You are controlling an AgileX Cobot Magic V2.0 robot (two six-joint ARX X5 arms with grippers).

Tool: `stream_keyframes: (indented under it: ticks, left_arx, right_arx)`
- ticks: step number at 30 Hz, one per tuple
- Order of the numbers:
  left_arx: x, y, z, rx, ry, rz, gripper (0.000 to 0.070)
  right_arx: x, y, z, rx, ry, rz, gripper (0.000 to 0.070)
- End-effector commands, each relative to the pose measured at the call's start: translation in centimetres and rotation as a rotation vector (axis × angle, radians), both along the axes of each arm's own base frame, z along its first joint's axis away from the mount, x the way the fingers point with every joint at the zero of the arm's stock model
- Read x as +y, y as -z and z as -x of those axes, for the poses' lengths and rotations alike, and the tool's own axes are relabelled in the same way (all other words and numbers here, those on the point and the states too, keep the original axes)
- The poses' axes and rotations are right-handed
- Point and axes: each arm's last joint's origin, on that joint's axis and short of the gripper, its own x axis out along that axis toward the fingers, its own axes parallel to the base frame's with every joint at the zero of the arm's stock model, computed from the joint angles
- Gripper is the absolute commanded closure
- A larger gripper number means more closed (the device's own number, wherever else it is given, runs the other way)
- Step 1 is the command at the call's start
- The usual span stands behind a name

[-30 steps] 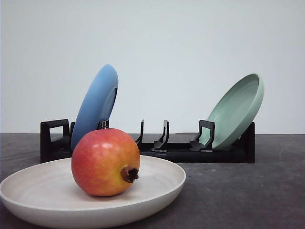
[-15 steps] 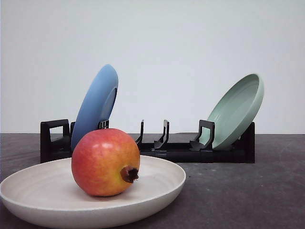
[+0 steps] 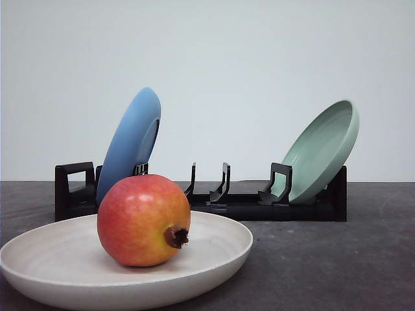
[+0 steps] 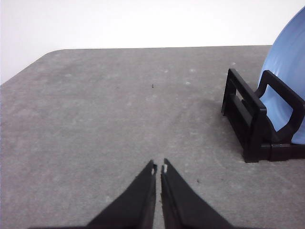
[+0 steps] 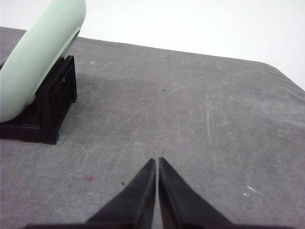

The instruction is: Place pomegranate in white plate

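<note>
The pomegranate (image 3: 143, 220), red fading to yellow-orange with a dark calyx facing front right, rests inside the white plate (image 3: 220, 249) at the near left of the table in the front view. In the left wrist view my left gripper (image 4: 158, 167) is shut with nothing between its black fingers, hovering over bare grey table beside the rack's blue-plate end. My right gripper (image 5: 157, 162) is likewise shut on nothing, over the grey tabletop near the rack's green-plate end.
A black dish rack (image 3: 246, 204) stands behind the white plate. A blue plate (image 3: 130, 142) leans in its left slot and a pale green plate (image 3: 324, 149) in its right slot. The rack's ends (image 4: 252, 124) (image 5: 52, 105) lie close to each gripper.
</note>
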Motion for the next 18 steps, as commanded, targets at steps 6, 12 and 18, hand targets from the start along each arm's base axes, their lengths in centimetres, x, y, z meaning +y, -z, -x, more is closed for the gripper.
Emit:
stream_keyframes:
  ticks: [6,12,18]
  left_arx:
    - [-0.01,0.4,-0.04,0.013,0.001,-0.007,0.07]
    - [-0.01,0.4,-0.04,0.013,0.001,-0.007,0.07]
    - [-0.01,0.39,-0.04,0.013,0.001,-0.008,0.07]
  right_arx:
    - [0.01,0.01,-0.02,-0.007,-0.001,0.005,0.0698]
    - [0.01,0.01,-0.02,-0.007,-0.001,0.005,0.0698]
    - [0.01,0.01,-0.02,-0.007,-0.001,0.005,0.0698]
